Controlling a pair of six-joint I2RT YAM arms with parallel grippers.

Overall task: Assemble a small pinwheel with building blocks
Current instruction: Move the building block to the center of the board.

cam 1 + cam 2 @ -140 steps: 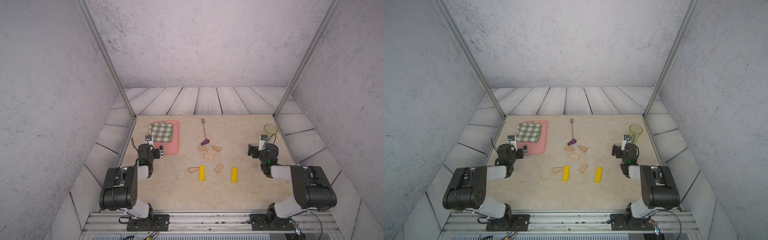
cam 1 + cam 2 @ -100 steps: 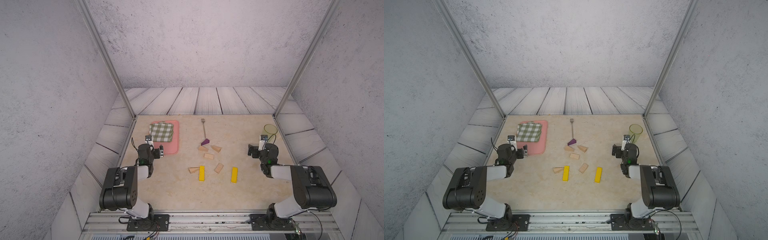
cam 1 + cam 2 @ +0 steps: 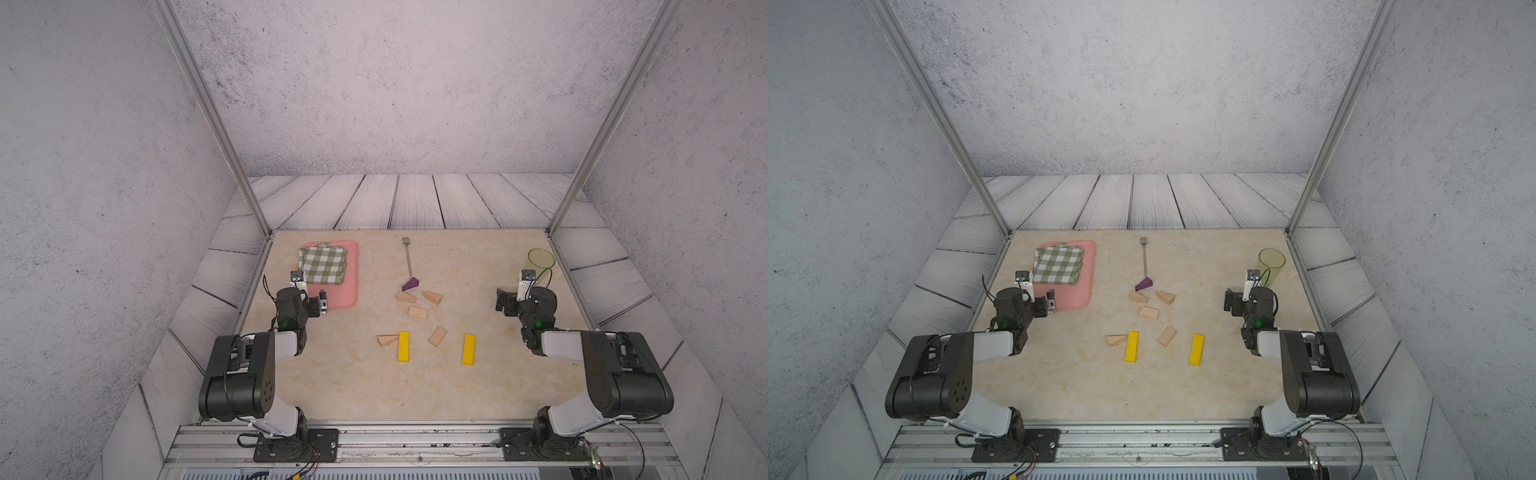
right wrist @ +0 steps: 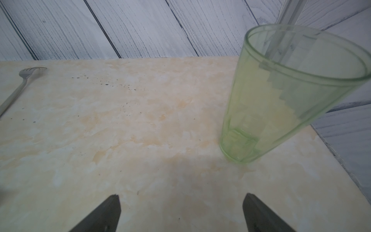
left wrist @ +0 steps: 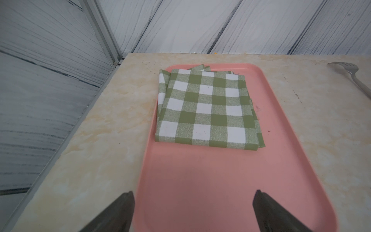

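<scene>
Both top views show the building blocks [image 3: 417, 312] lying loose at the middle of the table [image 3: 353, 390], just where they lay a moment earlier. No block has shifted, and neither arm has moved.

The purple wedge [image 3: 410, 284] sits at the handle end of a metal fork [image 3: 408, 257], with two pale-wood wedges [image 3: 433, 297] just beside it. Nearer the robot, two yellow bars [image 3: 403, 346] lie roughly parallel and well apart. A short pale-wood rectangle [image 3: 437, 336] lies between them, and a third wedge [image 3: 387, 340] rests against the bar nearer the left arm.

The left gripper [image 5: 193, 193] hovers over the near end of a pink tray [image 5: 200, 180] that carries a folded green-check cloth [image 5: 206, 108]. Its jaws are spread wide and hold nothing. The right gripper [image 4: 181, 195] is just as wide and just as empty, poised above bare tabletop short of a green tumbler [image 4: 281, 90]. Both grippers are well apart from the blocks.

The stillness suggests that assembly has not begun. No pinwheel has taken shape, no hub is set, and every piece is still waiting to be picked up. The first reach toward the centre of the table looks like the next move.
</scene>
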